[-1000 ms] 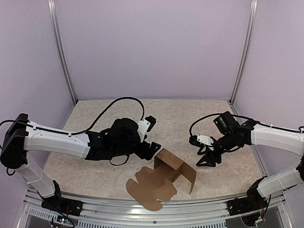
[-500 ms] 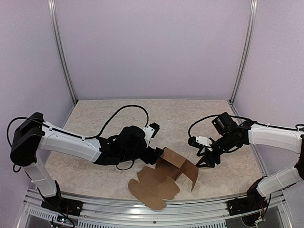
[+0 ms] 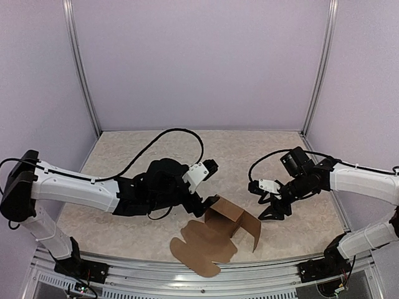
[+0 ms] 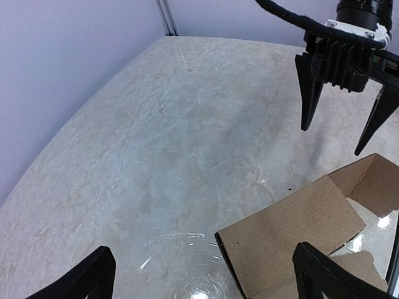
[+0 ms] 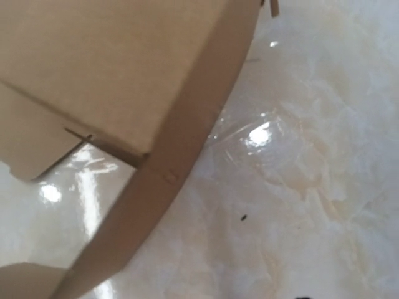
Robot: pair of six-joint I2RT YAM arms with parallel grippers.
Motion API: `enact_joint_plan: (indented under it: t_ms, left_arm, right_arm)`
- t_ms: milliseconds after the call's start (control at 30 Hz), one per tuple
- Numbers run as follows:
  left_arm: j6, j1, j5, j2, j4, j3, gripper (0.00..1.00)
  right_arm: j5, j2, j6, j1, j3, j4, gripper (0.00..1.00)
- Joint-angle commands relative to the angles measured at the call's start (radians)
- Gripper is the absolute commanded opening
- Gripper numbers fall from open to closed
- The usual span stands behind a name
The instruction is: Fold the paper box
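At the near edge, a metal rail [image 3: 137, 266] along the front of the surface [image 3: 124, 156]. Just behind it, a little right of middle, the paper box [image 3: 212, 240]: plain brown cardboard, matte, part-folded. Near half flat on the surface, with rounded, scalloped flaps. Far half raised into an open-sided sleeve with crisp creases, one panel slanting down to the right. Little room between the flat flaps and the rail; bare surface on the left and right of the box.

At the left edge of the raised part, the left end effector [image 3: 202, 210], black, fingers spread wide apart. In the left wrist view, one upright cardboard panel between the two fingertips [image 4: 93, 277], nearer the right one. Touching or not: cannot tell. On the right of the box, the right end effector [image 3: 274, 210], black, with tapering pointed fingers, likewise spread apart, tips aimed down at the surface, near the slanting panel. In the right wrist view, cardboard edges close up over glossy surface.

Farther back, wide open surface: pale beige, marbled, shiny with glare spots. A black cable [image 3: 177, 132] looping above the left arm [image 3: 75, 187]. At the far edge, lilac walls [image 3: 199, 62] and two upright metal posts [image 3: 81, 68], closing in the back and both sides.
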Motion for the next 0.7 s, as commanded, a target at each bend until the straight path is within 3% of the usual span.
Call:
enact_joint_plan:
  t_ms: [0, 133, 333, 500, 667]
  left_arm:
    - [0.183, 0.031, 0.281, -0.001, -0.114, 0.061, 0.97]
    - [0.295, 0.024, 0.322, 0.065, -0.238, 0.122, 0.97]
    - [0.382, 0.027, 0.326, 0.147, -0.287, 0.179, 0.96]
    - [0.329, 0.032, 0.235, 0.225, -0.245, 0.176, 0.92]
    - [0.208, 0.038, 0.117, 0.206, -0.143, 0.093, 0.87]
  right_arm:
    - [0.025, -0.084, -0.121, 0.025, -0.035, -0.051, 0.65]
    - [0.067, -0.092, -0.208, 0.082, -0.076, -0.040, 0.67]
    - [0.169, 0.061, -0.200, 0.252, -0.075, 0.044, 0.67]
    - [0.156, 0.141, -0.057, 0.256, 0.009, 0.138, 0.66]
    - [0.165, 0.193, 0.024, 0.252, 0.081, 0.200, 0.65]
